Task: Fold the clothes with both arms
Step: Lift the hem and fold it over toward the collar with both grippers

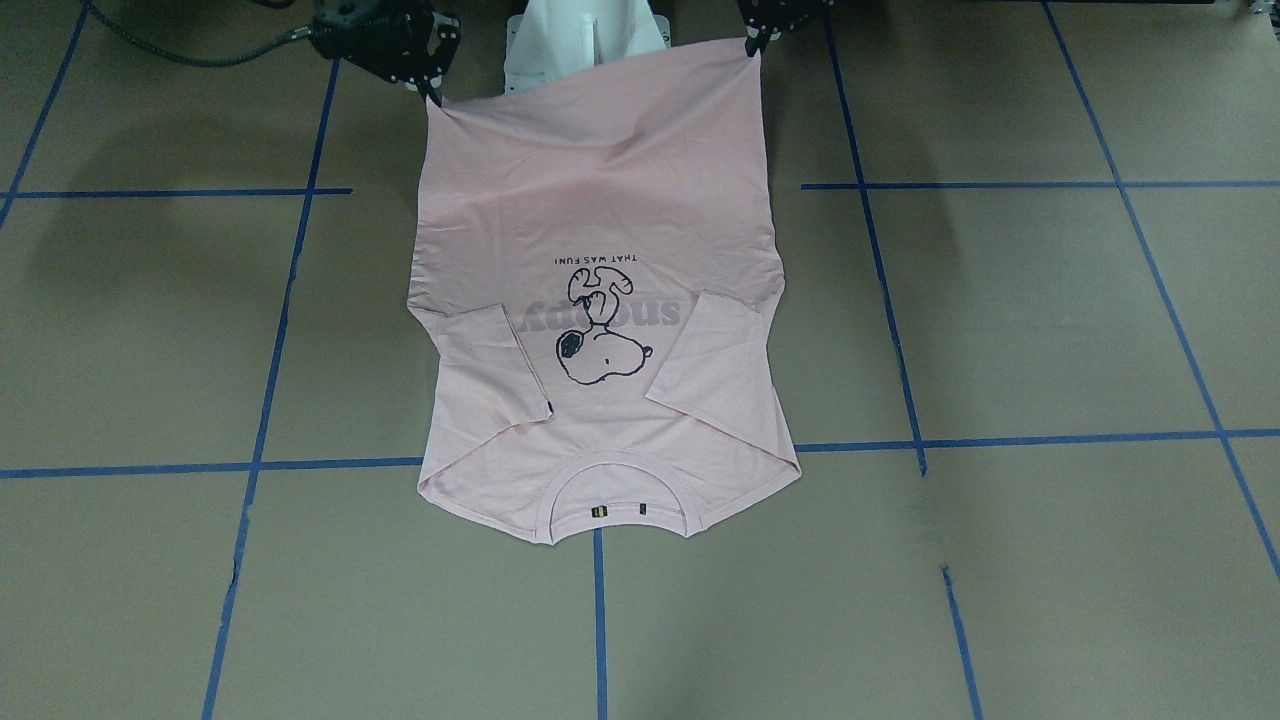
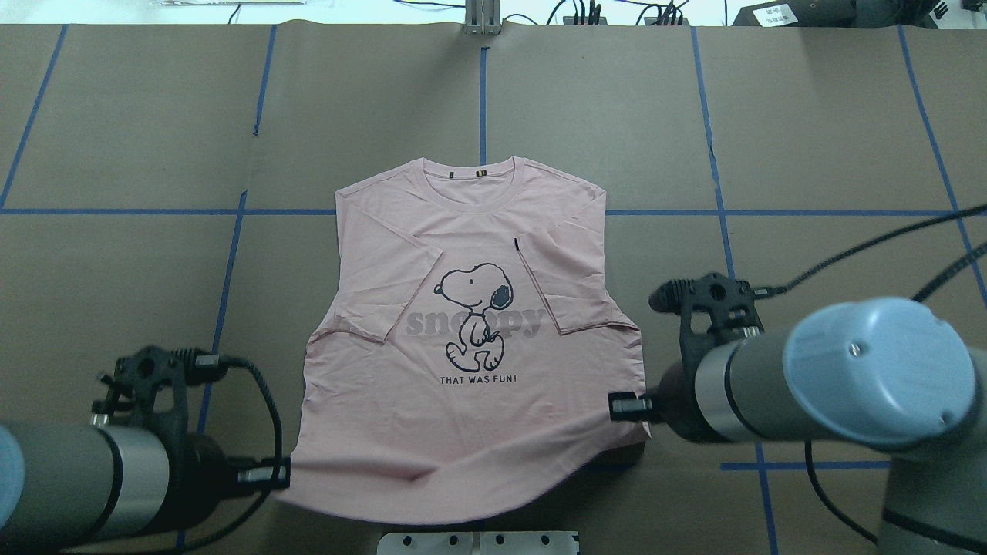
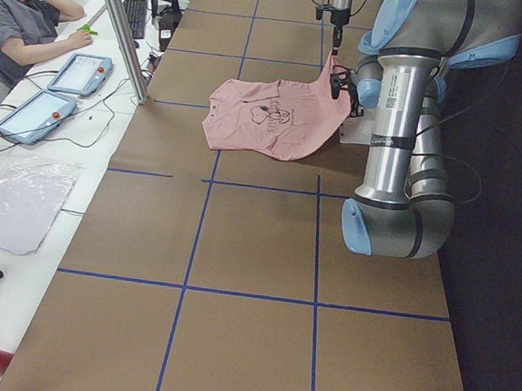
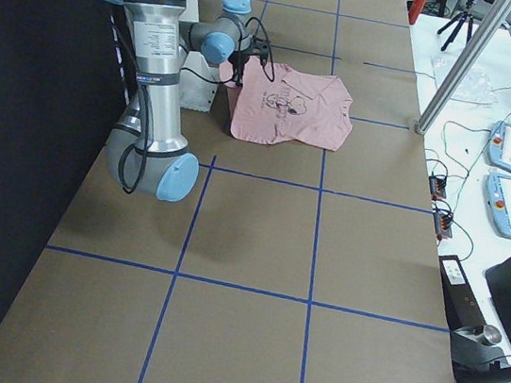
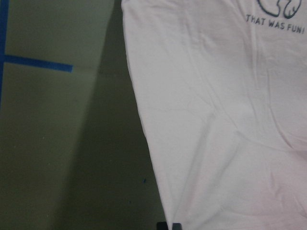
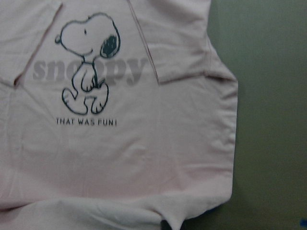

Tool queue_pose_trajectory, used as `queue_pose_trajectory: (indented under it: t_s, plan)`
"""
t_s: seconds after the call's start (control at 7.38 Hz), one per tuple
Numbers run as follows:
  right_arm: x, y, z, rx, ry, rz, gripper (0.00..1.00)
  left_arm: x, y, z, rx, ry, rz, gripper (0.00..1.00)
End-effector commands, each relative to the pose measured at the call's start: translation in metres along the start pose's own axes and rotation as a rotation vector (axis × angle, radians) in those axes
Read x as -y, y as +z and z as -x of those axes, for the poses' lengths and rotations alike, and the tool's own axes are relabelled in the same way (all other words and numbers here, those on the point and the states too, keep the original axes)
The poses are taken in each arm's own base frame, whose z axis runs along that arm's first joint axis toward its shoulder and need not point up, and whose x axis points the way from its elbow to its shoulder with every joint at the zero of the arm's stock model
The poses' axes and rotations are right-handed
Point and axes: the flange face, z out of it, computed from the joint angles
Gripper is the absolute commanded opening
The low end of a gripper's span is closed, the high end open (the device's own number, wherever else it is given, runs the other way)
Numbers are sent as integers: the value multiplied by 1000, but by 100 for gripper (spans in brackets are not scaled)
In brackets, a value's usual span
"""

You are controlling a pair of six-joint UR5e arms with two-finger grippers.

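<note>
The pale pink T-shirt lies face up on the brown table, collar away from the robot, both sleeves folded in on either side of the Snoopy drawing. My left gripper is shut on the hem's left corner and my right gripper is shut on its right corner. The hem is raised off the table while the collar end lies flat. In the front-facing view the left gripper and right gripper pinch the stretched corners. Both wrist views show the T-shirt narrowing to the fingertips at the bottom edge.
The white pedestal base stands just behind the raised hem. Blue tape lines grid the table. An operator sits with tablets past the far edge; a metal post stands there too.
</note>
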Motion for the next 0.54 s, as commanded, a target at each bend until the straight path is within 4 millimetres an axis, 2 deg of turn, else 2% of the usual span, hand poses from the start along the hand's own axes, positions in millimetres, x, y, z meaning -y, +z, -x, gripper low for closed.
queue_pose_trajectory:
  t_s: [0.0,0.14,0.27,0.41]
  plan:
    - [99,9,-17,-94,-101,-121,0,99,25,12,93,70,-154,0]
    - [137,18,-35,-156,-117,-139,0,139,35,13,127,72,-184,0]
    - [165,30,-31,-178,-109,-149,0,162,47,17,162,60,-199,0]
    - [189,53,-32,-158,-108,-175,0,188,56,21,163,49,-231,0]
